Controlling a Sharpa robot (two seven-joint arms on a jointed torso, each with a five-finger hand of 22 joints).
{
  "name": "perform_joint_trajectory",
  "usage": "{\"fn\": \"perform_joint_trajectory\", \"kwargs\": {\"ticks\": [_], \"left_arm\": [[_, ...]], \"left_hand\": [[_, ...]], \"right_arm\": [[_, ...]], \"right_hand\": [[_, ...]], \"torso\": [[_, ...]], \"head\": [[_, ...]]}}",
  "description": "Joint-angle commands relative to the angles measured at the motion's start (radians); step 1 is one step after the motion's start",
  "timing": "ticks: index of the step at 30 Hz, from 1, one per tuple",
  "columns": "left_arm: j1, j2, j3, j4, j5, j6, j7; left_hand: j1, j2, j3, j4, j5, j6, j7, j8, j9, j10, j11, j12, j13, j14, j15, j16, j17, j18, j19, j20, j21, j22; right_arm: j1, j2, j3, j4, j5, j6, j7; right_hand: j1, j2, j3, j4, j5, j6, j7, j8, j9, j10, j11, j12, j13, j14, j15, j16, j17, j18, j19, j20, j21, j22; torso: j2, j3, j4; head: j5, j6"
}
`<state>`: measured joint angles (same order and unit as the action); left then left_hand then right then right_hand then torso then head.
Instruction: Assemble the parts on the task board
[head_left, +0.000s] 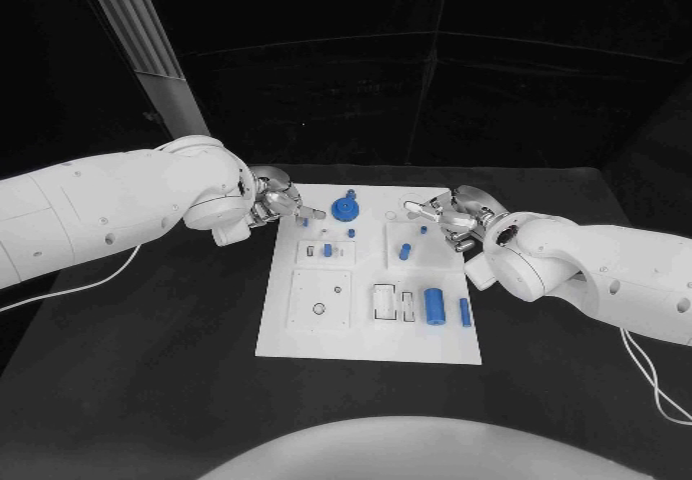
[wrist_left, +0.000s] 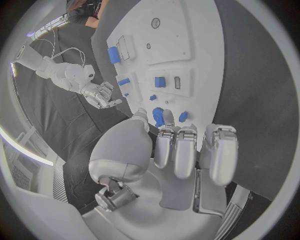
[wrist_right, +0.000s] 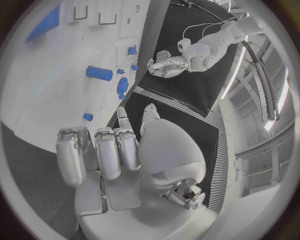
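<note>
Now, step: we judge approach; left hand and right hand flank the task board, fingers spread, holding nothing.
Next: we reach for the round blue part.

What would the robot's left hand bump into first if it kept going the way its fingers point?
Probably the round blue part at the far end of the task board. The left hand hovers at the board's far left edge, fingers aimed across it toward that part. How high the hand hangs is unclear, so it might pass above.
</note>
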<state>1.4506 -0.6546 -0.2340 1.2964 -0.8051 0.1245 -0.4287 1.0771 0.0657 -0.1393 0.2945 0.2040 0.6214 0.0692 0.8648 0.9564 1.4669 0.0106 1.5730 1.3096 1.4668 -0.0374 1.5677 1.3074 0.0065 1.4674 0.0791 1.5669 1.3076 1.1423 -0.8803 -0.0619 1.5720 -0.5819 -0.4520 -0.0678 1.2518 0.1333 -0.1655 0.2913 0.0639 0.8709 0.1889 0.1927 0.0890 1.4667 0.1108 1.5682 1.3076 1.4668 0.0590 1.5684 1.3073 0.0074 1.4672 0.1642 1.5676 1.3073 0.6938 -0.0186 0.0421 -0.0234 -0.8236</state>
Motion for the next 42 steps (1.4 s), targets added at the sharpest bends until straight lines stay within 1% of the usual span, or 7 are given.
{"fn": "perform_joint_trajectory", "kwargs": {"ticks": [1,3,7,12,21,24,42], "left_arm": [[0.003,-0.002,0.001,-0.018,-0.006,0.021,0.012],[0.003,0.001,0.001,-0.034,-0.006,0.025,0.013],[0.003,0.009,0.0,-0.061,-0.006,0.039,0.012],[0.001,0.03,0.0,-0.103,-0.006,0.064,0.006],[-0.005,0.075,0.0,-0.169,-0.006,0.092,0.008],[-0.009,0.094,0.0,-0.196,-0.006,0.106,0.008],[-0.04,0.179,0.0,-0.319,-0.006,0.168,-0.007]], "left_hand": [[0.014,0.007,-0.01,-0.002,0.061,0.0,0.001,-0.007,-0.005,0.104,-0.001,-0.002,0.261,0.104,-0.003,0.003,0.263,-0.006,0.103,-0.002,0.004,0.263],[0.023,0.011,-0.012,-0.002,0.105,0.004,0.0,-0.012,-0.007,0.104,-0.002,-0.002,0.261,0.104,-0.004,0.003,0.263,-0.006,0.103,-0.002,0.004,0.263],[0.024,0.013,-0.015,-0.001,0.117,0.006,0.0,-0.014,-0.008,0.104,-0.002,-0.002,0.261,0.104,-0.004,0.003,0.263,-0.006,0.103,-0.002,0.004,0.263],[-0.016,0.023,-0.042,0.0,0.081,0.016,0.001,-0.027,-0.016,0.104,-0.001,-0.002,0.261,0.104,-0.004,0.003,0.263,-0.006,0.103,-0.002,0.004,0.263],[-0.026,0.024,-0.057,-0.002,0.061,0.015,0.005,-0.049,-0.031,0.104,0.002,-0.002,0.261,0.104,-0.003,0.003,0.263,-0.006,0.103,-0.001,0.004,0.263],[-0.027,0.027,-0.07,-0.002,0.002,0.019,0.008,-0.066,-0.044,0.104,0.005,-0.002,0.261,0.104,0.0,0.003,0.263,-0.006,0.103,0.0,0.004,0.263],[-0.013,0.029,-0.078,-0.003,-0.014,0.013,0.011,-0.091,-0.063,0.104,0.007,-0.002,0.261,0.104,0.007,0.003,0.263,-0.006,0.103,0.005,0.004,0.263]], "right_arm": [[0.001,-0.001,0.0,0.003,0.001,-0.013,0.029],[0.001,-0.001,0.0,0.003,0.001,-0.017,0.035],[0.001,-0.001,0.0,0.002,0.001,-0.02,0.039],[0.001,-0.001,0.0,0.002,0.001,-0.021,0.04],[0.001,0.001,0.0,0.003,0.001,-0.021,0.038],[0.001,0.002,0.0,0.003,0.001,-0.021,0.038],[0.001,0.007,0.0,0.005,0.001,-0.019,0.035]], "right_hand": [[0.0,0.011,-0.008,-0.001,0.005,-0.006,0.001,0.006,0.002,0.104,0.007,0.003,0.263,0.104,0.001,0.002,0.263,-0.007,0.104,0.006,0.003,0.263],[0.001,0.012,-0.009,-0.001,0.006,-0.005,0.0,0.008,0.002,0.104,0.007,0.003,0.263,0.104,0.001,0.002,0.263,-0.007,0.104,0.006,0.003,0.263],[0.003,0.013,-0.009,-0.002,0.006,-0.004,0.0,0.009,0.003,0.104,0.007,0.003,0.263,0.104,0.001,0.002,0.263,-0.007,0.104,0.006,0.003,0.263],[0.003,0.013,-0.009,-0.002,0.006,-0.004,0.0,0.009,0.003,0.104,0.007,0.003,0.263,0.104,0.001,0.002,0.263,-0.007,0.104,0.006,0.003,0.263],[0.004,0.013,-0.009,-0.002,0.007,-0.004,0.0,0.01,0.003,0.104,0.006,0.003,0.263,0.104,0.0,0.002,0.263,-0.007,0.104,0.006,0.003,0.263],[0.004,0.013,-0.009,-0.002,0.007,-0.004,0.0,0.01,0.003,0.104,0.006,0.003,0.263,0.104,0.0,0.002,0.263,-0.007,0.104,0.006,0.003,0.263],[0.006,0.015,-0.01,-0.002,0.009,-0.004,-0.001,0.011,0.003,0.104,0.006,0.003,0.263,0.104,0.0,0.002,0.263,-0.007,0.104,0.005,0.003,0.263]], "torso": [[0.0,-0.0015,-0.0001],[0.0,-0.0015,-0.0012],[0.0,-0.0013,-0.001],[0.0,-0.0008,-0.0007],[0.0,-0.0006,-0.0013],[0.0,-0.0004,-0.0017],[-0.001,-0.0007,-0.0007]], "head": [[0.008,0.002],[0.014,0.004],[0.013,0.006],[0.013,0.009],[0.015,0.015],[0.015,0.017],[0.016,0.022]]}}
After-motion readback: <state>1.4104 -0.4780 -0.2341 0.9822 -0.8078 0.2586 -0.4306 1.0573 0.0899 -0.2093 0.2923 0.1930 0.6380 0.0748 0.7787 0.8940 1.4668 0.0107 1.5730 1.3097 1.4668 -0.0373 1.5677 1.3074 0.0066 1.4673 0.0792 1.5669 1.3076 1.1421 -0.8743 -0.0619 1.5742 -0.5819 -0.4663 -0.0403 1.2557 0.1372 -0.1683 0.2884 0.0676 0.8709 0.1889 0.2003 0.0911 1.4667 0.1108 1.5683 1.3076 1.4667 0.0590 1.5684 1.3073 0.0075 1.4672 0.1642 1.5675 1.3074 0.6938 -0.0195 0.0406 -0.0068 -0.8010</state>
